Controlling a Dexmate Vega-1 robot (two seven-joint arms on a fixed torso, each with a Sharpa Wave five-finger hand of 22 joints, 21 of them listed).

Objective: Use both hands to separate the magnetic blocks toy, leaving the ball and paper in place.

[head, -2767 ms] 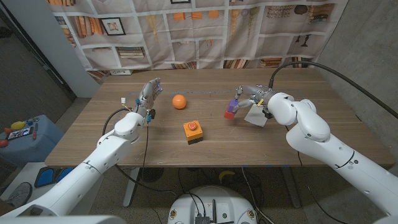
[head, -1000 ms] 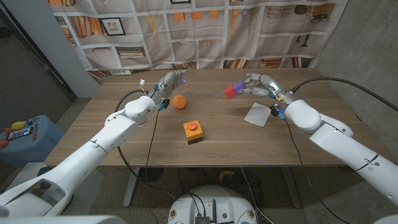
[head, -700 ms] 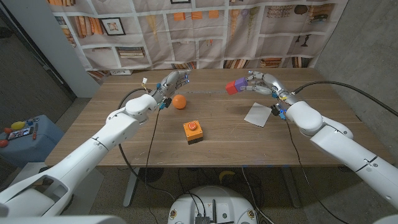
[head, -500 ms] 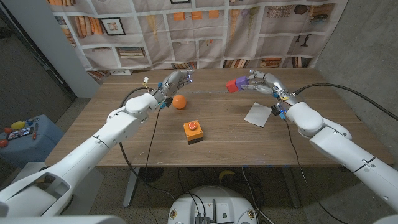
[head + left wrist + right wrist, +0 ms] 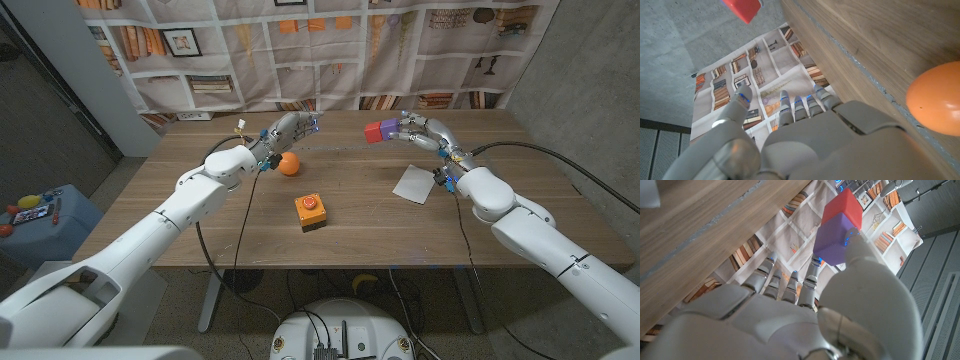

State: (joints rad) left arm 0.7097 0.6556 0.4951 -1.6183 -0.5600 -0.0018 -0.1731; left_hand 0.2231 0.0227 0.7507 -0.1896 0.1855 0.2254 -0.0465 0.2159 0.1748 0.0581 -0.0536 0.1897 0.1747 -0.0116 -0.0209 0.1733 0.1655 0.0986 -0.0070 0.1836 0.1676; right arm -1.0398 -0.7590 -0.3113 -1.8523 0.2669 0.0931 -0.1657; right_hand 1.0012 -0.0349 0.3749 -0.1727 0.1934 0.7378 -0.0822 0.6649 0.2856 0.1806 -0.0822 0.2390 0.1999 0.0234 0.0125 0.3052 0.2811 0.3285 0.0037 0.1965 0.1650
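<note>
Magnetic blocks toy (image 5: 381, 130), a red cube joined to a purple one, sat pinched in the fingertips of the right hand (image 5: 418, 131), lifted clear of the wooden table (image 5: 350, 232) over its far side. In the right wrist view the toy (image 5: 838, 228) showed with the purple cube against the thumb and fingers and the red cube at the free end, so the toy's long axis ran out from the right hand toward the other one. The left hand (image 5: 286, 128) hung in the air across a gap from that red end, its fingers spread and nothing in them; in its own wrist view the left hand (image 5: 790, 135) had the red block (image 5: 741, 9) out beyond its fingertips. The coming move seemed to turn on that gap: the left hand would have to cross it and take the red cube, with the right hand already gripping the purple one, before any pull apart.

Just below the left hand's fingers the orange ball (image 5: 289, 164) lay on the table, close enough that a careless reach could nudge it. The paper (image 5: 412, 184) lay flat to the left of the right wrist. Nearer the robot, between the arms, stood an orange box with a red button (image 5: 310, 212). Beyond the table's far edge hung a curtain printed with bookshelves (image 5: 330, 50).
</note>
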